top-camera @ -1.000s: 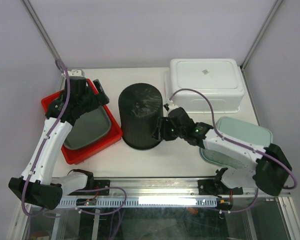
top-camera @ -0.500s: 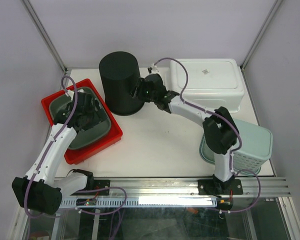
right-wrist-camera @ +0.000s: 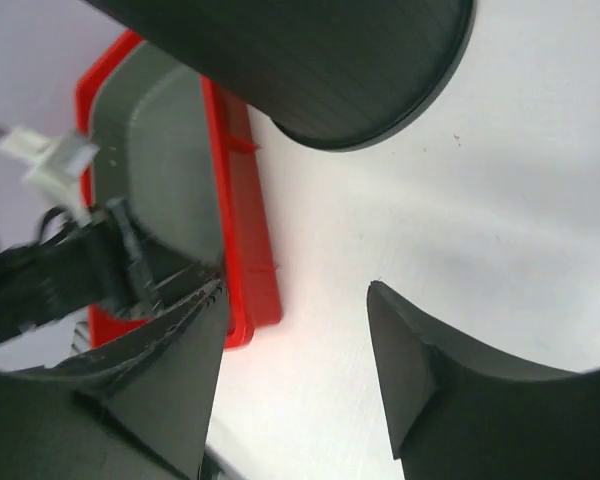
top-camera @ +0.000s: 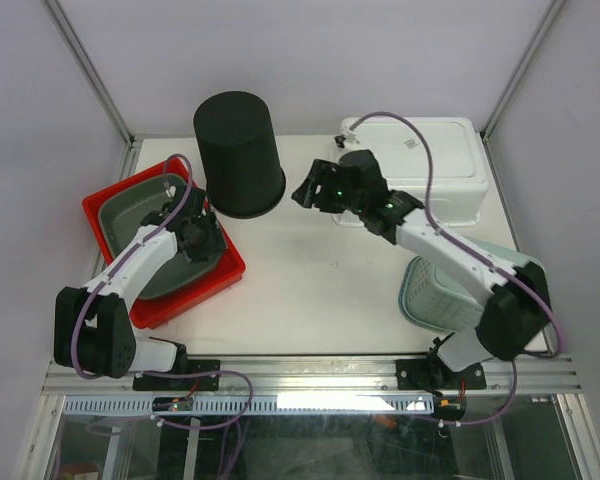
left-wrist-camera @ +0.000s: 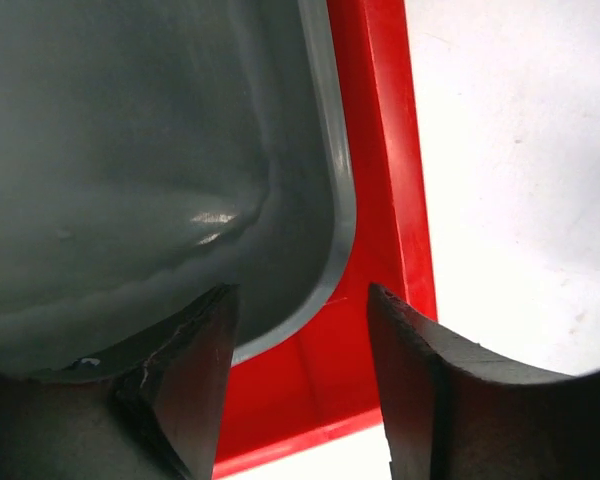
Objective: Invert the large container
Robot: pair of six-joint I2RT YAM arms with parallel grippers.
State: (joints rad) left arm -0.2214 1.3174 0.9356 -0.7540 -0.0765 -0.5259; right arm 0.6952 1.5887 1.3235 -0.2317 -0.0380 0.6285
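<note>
my R claw (top-camera: 302, 193): spread, empty | tall black ribbed plastic bin (top-camera: 238, 150): far, left of centre, just left of R claw, not touching, axis upright, closed end up, looks flipped | my L claw (top-camera: 202, 238): spread, empty, over grey plastic tub (top-camera: 130, 220) in red tray (top-camera: 230, 268) | R nearer bin

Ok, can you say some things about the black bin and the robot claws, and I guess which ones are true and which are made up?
1. The black bin stands on the table with its closed end up. True.
2. The right claw is squeezing the black bin. False: it is open and beside the bin, not touching it.
3. The grey tub sits inside the red tray. True.
4. The left claw is touching the black bin. False: it is open at the grey tub's corner, over the red tray.
</note>
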